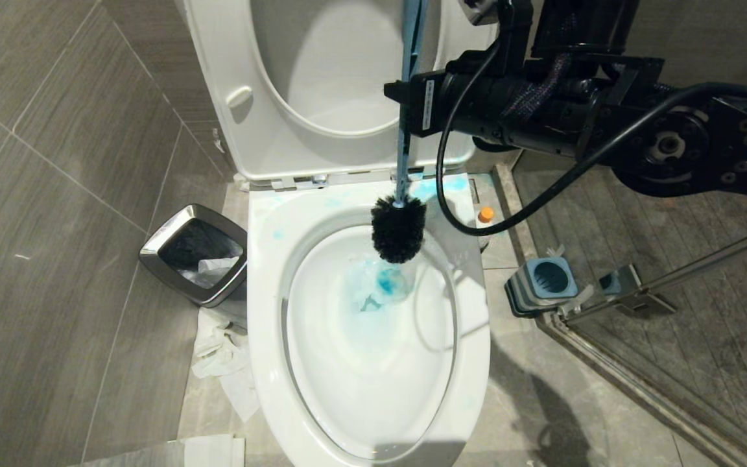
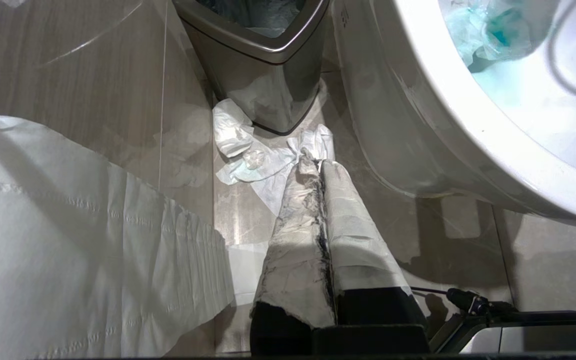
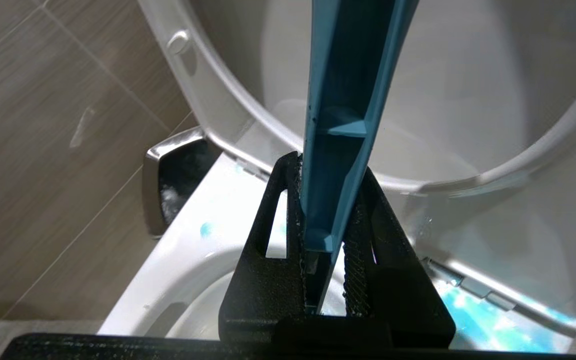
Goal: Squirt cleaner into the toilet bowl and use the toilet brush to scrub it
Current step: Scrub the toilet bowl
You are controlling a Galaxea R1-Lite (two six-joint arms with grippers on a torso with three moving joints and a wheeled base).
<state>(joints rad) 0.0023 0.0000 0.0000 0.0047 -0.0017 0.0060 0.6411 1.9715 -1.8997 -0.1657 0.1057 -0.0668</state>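
Low beside the toilet bowl [image 1: 270, 363], the left gripper [image 2: 318, 165] is hanging pressed together and holding nothing, well away from the work. Above the bowl's back rim, the right gripper [image 3: 324, 220] is pinching the toilet brush [image 1: 399, 224] by its handle, whose long axis is running almost straight down from the jaws, bristle head hanging just over the blue-stained water. Just behind the rim's right side, the cleaner [image 1: 485, 217] is standing on the floor.
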